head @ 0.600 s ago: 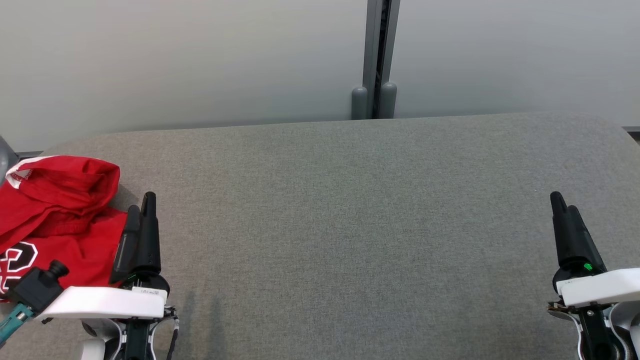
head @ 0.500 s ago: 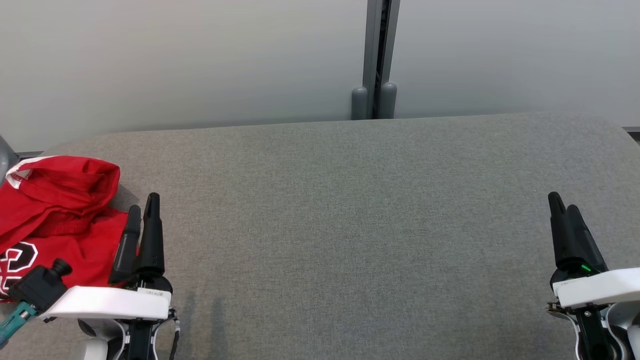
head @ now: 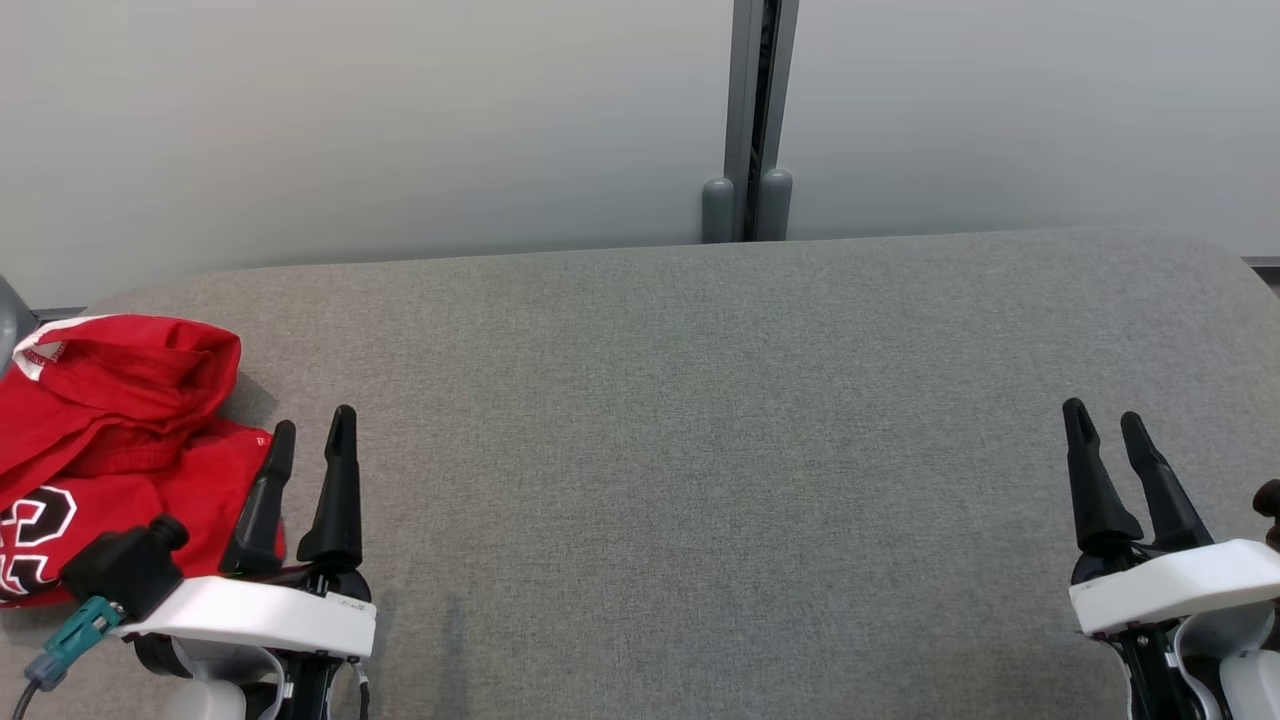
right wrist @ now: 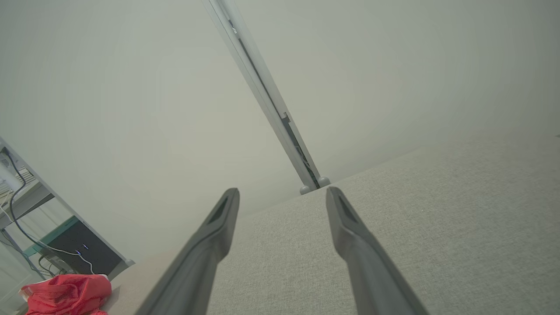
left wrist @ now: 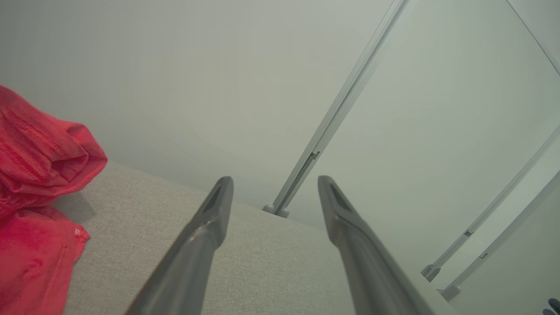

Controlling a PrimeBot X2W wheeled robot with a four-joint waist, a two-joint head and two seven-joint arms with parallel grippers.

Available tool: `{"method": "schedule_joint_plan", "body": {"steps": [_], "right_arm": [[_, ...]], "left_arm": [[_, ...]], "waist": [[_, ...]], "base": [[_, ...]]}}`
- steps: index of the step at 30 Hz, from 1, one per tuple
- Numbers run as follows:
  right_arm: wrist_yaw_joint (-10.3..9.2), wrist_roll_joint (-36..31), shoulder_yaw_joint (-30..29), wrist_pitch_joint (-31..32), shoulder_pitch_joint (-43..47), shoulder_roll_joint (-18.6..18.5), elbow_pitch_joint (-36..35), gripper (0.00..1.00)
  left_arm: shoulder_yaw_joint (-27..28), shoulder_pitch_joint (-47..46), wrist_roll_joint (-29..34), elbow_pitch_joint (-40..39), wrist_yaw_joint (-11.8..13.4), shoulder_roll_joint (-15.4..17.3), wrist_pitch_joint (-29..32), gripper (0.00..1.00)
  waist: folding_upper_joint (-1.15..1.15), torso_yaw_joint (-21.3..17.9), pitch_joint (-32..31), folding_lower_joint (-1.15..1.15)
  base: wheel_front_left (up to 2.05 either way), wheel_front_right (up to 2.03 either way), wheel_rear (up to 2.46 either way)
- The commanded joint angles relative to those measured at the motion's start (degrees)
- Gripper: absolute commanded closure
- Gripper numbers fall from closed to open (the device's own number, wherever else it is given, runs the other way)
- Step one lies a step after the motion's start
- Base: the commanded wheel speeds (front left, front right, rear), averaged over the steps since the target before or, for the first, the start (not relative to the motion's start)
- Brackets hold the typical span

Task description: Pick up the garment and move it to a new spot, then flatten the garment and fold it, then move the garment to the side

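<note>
The wide grey worktop [head: 700,420] stretches left to right, and its middle looks like the room needed for flattening and folding. The red garment [head: 110,430] lies crumpled at the left edge with white lettering showing, not lifted yet, so I'd say we're at the very start. The left gripper [head: 312,428] hovers raised at near left, just beside the garment's right edge, pointing toward the far wall, handy for the first grab. Its fingers [head: 335,490] are spread and empty. The right gripper [head: 1103,415] mirrors it at near right, well apart from the cloth, also parted and holding nothing.
</note>
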Motion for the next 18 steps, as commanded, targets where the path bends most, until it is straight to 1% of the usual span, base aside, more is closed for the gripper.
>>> {"method": "schedule_joint_plan", "body": {"steps": [1,8,18], "right_arm": [[0.24,-2.27,0.06,-0.81,-1.15,-0.61,-0.44,0.00],[0.24,-7.98,0.33,-2.07,-0.80,-0.75,0.82,0.00],[0.25,-14.75,-0.25,-3.80,-0.43,-0.36,3.19,0.00]], "left_arm": [[-0.22,-1.24,2.42,-0.09,0.28,0.78,-0.56,0.00],[-1.11,-1.29,8.01,2.57,0.76,1.27,-1.53,0.00],[-2.27,-2.37,14.42,7.55,1.25,1.78,-2.75,0.00]], "waist": [[0.00,-0.02,-0.07,0.00],[0.00,-0.05,-0.36,0.00],[0.00,-0.07,-0.81,0.00]], "base": [[0.00,0.00,0.00],[0.00,0.00,0.00],[0.00,0.00,0.00]]}}
